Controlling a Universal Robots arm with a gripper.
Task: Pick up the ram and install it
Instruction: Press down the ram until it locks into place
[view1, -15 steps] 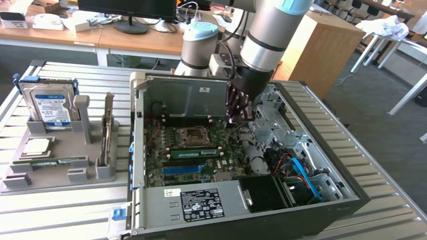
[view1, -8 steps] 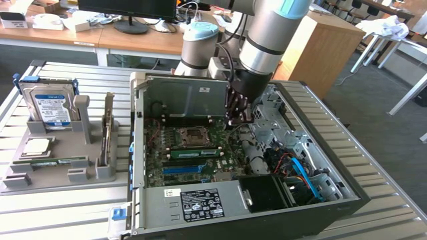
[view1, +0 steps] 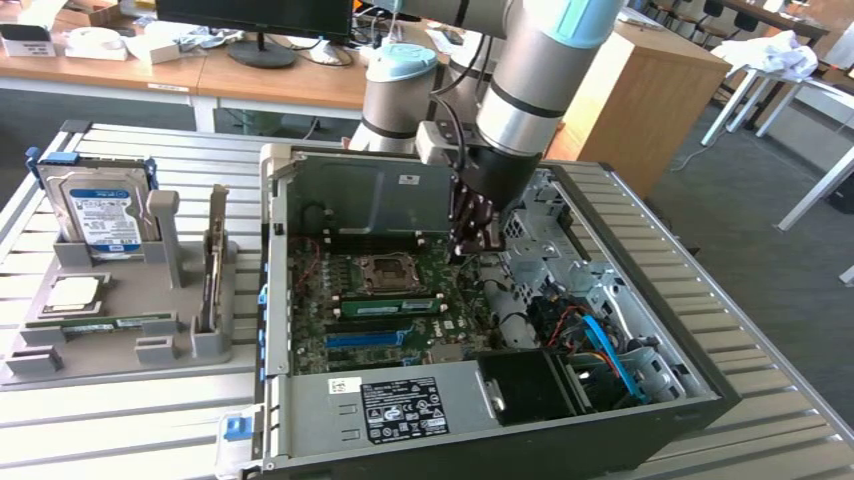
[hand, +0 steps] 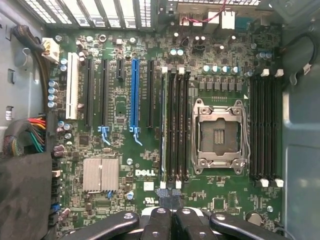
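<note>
Apparently the step in hand is seating. The ram (view1: 387, 301) stands on edge in a slot of the motherboard (hand: 120, 107), inside the open computer case (view1: 400, 185), on the near side of the empty processor socket (hand: 218, 134). From the wrist camera it reads as a pale thin strip in a bank of 4 slots, in the slot farthest from the socket and next to the black expansion slots (hand: 150, 92). The gripper (view1: 474, 245) hangs above 1 end of that bank, its fingers pressed together with nothing between them. Whether it touches the stick's top edge cannot be told.

Done well, the closed fingers act as a blunt pusher, so they should sit squarely over the stick's top edge and not over the bare slot beside it. The push ought to go straight down without tilt, since a sideways load could bend the thin board or strain the slot. Working 1 end at a time is probably safest, each until its white latch (hand: 162, 191) swings in against the stick. Whether either latch has closed is too small to tell. The capacitors (hand: 176, 51) by the far end deserve a margin.

A 2nd stick (view1: 107, 322) stands on edge in the grey holder (view1: 120, 352) outside the case, at the exterior view's left.
</note>
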